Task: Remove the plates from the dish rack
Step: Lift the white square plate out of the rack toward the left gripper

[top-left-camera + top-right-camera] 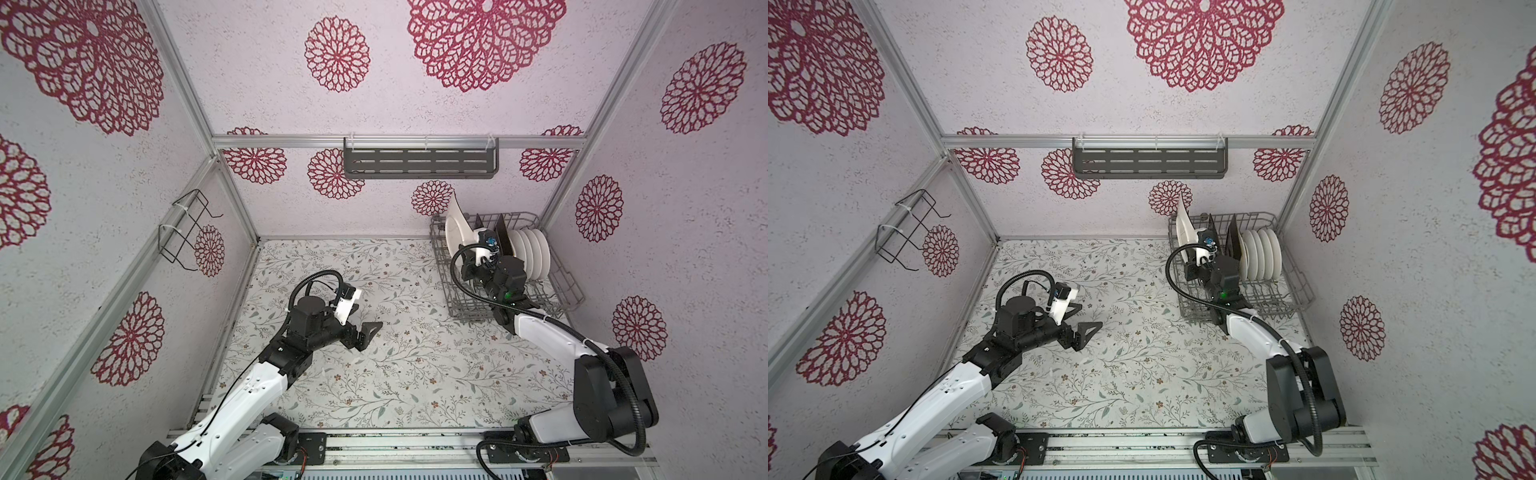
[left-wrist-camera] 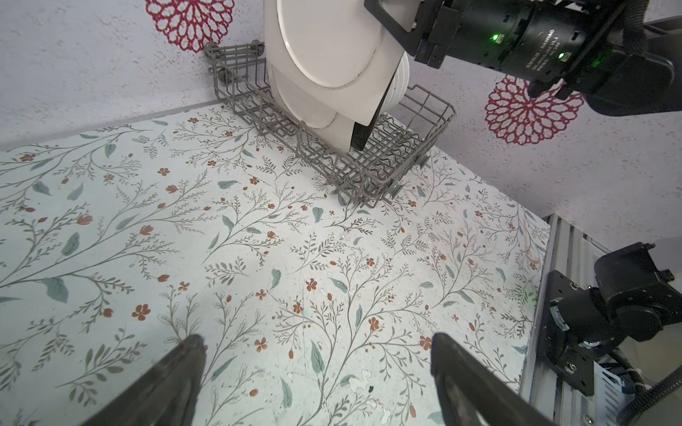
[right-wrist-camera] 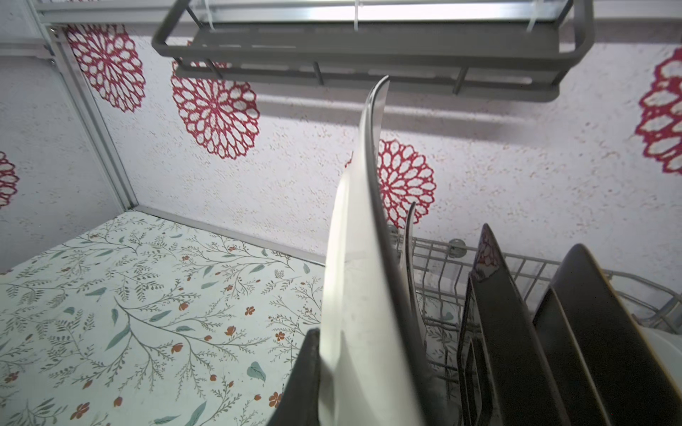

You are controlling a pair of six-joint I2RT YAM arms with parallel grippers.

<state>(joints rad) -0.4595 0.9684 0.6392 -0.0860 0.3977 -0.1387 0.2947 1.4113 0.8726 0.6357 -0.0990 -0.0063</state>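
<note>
the floral table (image 1: 415, 374) spreads wide between the two arms, closed in by walls at the left, back and right. the dish rack (image 1: 575, 291) sits in the far right corner, close to both walls. a dark slotted shelf (image 1: 419, 162) hangs on the back wall above and partly left of the rack, and a wire holder (image 1: 183, 228) hangs on the left wall. the right gripper (image 3: 361, 361) pinches a cream plate (image 3: 354, 258) by its near edge, fingers narrow. the plate tilts, its top corner well above the rack's rim and pointing toward the shelf, its lower part inside the rack. beside it in the rack stand a second cream plate (image 2: 332, 125), two black plates (image 3: 509, 332), then a row of round white plates (image 1: 534, 253). the left gripper (image 1: 1086, 316) hovers over the open table, well apart from the rack, fingers spread wide.
</note>
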